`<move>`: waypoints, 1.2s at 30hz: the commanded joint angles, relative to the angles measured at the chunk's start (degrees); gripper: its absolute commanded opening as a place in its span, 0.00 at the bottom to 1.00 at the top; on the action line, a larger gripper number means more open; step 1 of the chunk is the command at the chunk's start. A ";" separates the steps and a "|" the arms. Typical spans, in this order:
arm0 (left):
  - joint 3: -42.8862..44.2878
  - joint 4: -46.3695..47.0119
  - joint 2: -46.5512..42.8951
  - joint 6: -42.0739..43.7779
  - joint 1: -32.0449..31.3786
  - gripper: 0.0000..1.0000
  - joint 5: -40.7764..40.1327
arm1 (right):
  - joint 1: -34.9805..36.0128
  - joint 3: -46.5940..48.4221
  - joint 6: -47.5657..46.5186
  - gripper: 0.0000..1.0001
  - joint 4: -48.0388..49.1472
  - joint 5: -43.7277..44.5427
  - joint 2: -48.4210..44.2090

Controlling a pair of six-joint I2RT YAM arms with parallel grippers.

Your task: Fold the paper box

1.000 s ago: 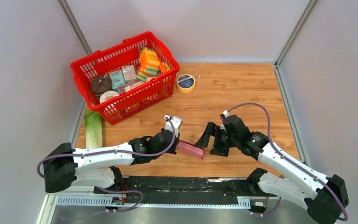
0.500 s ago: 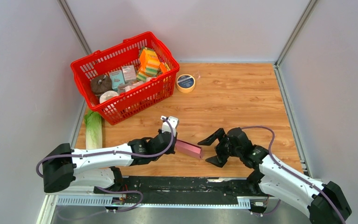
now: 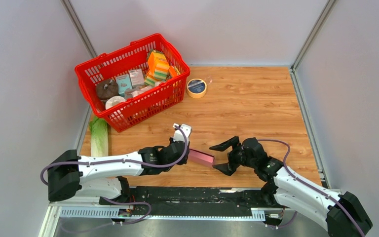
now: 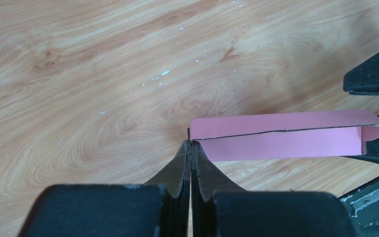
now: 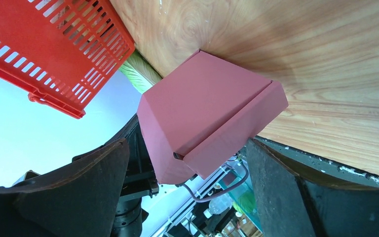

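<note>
So the left claw (image 4: 191, 144) is clamped shut on the very tip of the pink paper box (image 3: 202, 157), which sticks out sideways to the right of it. The box's far end sits between the wide-open jaws of the right claw (image 3: 212, 157), touching neither side as far as I can tell. I'd close the right one slowly and square on the flat faces just in from the end flap, since thin card probably buckles if squeezed on an edge, and that left pinch is tiny, so any twist likely pops it loose.
</note>
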 commanded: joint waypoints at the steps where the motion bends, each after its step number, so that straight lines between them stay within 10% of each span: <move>1: 2.99 -1.61 1.97 -0.55 -0.88 0.00 -0.79 | -0.26 -0.99 3.12 0.89 3.91 -0.03 -0.94; 25: 2.65 0.06 2.95 -1.78 -3.26 0.01 -0.18 | -0.35 -2.76 -2.41 0.50 4.18 2.51 -0.50; 36: -3.68 2.88 -11.18 1.11 -3.17 0.61 4.73 | -0.26 -1.00 -7.59 0.52 2.77 5.42 0.82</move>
